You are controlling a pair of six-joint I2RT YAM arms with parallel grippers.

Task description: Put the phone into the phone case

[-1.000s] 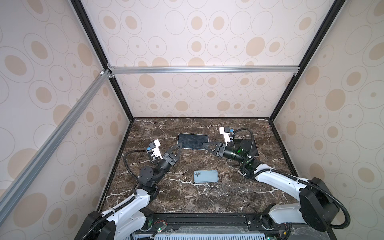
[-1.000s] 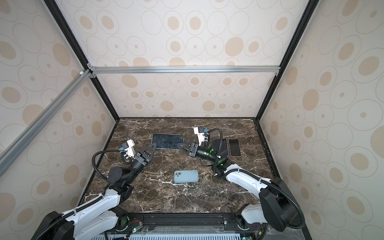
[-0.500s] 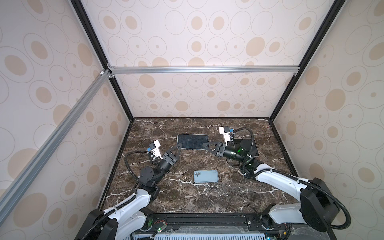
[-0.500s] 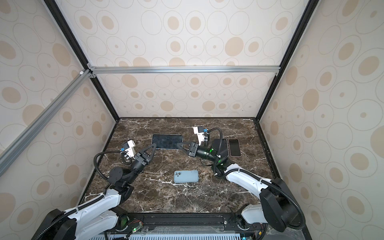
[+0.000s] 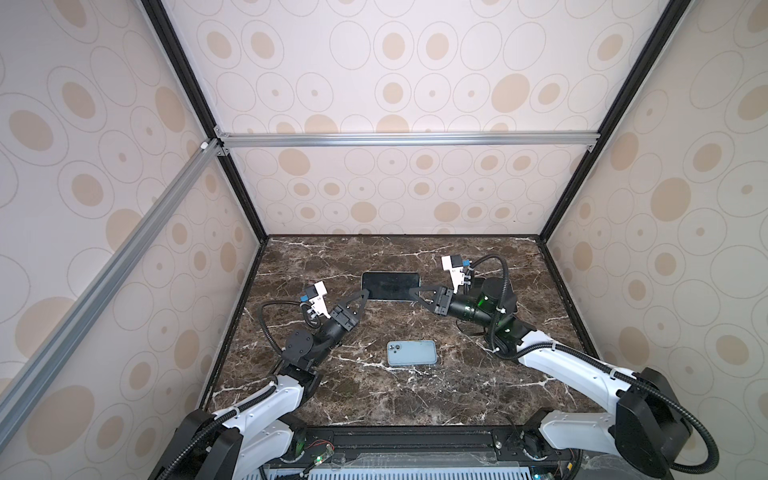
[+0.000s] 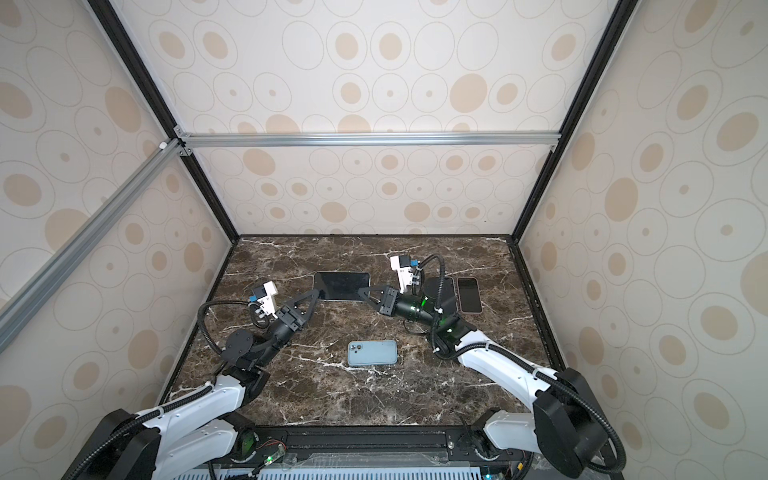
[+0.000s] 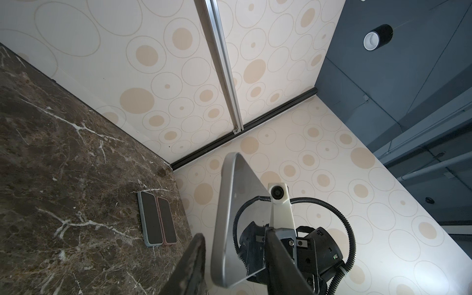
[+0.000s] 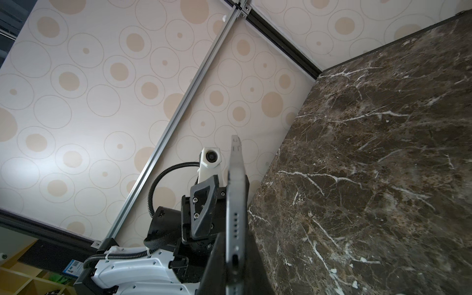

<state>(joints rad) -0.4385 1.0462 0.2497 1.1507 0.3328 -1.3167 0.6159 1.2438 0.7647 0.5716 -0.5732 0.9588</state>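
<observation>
Arm shells (image 5: 266,405): white, with black joints (image 5: 301,345).
Left gripper (image 5: 364,294): black, triangular, with small screws (image 8: 194,201).
Right gripper (image 5: 412,290): black, same shape.
Wrist cameras (image 5: 318,296): white housings behind each gripper.
Cables (image 7: 353,236): black ribbed hoses.
Light (image 5: 483,298): green glow behind right gripper.

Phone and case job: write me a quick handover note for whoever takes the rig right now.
Left gripper: open, jaws straddling the left end of the dark phone, one finger clear of it.
Right gripper: shut on the phone's right end, apparently carrying it alone.
Phone: held above the table, back middle, screen up.
Light blue case: flat on the table, nearer the front, apart from both grippers.
Done: phone lifted.
Left: carry it to the case and press it in.
A teal-rimmed phone and a pink-rimmed phone lie side by side at the right.
</observation>
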